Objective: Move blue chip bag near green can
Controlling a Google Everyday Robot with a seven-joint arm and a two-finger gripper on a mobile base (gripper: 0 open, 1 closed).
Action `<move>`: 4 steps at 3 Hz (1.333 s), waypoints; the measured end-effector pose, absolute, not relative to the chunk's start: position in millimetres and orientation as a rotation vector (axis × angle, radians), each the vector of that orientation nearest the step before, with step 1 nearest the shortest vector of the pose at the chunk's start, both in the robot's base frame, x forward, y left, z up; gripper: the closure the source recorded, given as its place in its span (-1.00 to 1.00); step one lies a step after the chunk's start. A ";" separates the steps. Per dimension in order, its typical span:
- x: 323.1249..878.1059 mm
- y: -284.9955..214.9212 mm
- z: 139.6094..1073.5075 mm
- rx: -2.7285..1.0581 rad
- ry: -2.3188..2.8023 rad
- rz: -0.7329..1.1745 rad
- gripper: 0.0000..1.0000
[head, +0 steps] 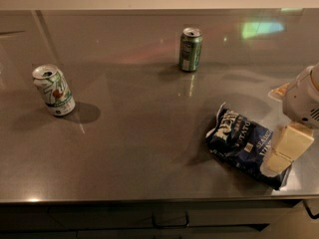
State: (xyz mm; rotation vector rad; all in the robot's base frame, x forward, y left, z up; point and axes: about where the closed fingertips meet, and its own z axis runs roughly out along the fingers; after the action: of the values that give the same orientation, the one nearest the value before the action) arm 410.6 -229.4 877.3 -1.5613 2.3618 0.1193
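The blue chip bag [241, 143] lies flat on the grey table [139, 133] at the front right, with white lettering facing up. The green can [190, 49] stands upright at the back middle, well apart from the bag. My gripper [285, 151] comes in from the right edge and hangs over the bag's right end, covering part of it. I cannot tell whether it touches the bag.
A white can with green and red markings [54, 89] stands at the left side of the table. The table's front edge runs just below the bag. Dark cabinet fronts show under the edge.
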 end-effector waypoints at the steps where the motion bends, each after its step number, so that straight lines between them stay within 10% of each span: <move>1: 408.3 -229.2 857.1 -1.562 2.404 0.132 -1.00; 2: 404.9 -227.3 841.0 -1.576 2.448 0.138 -1.00; 4: 400.8 -222.1 842.7 -1.572 2.497 0.151 -0.16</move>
State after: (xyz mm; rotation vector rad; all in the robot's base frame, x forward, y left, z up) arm 400.8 -222.1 842.7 -1.5723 2.4970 0.1513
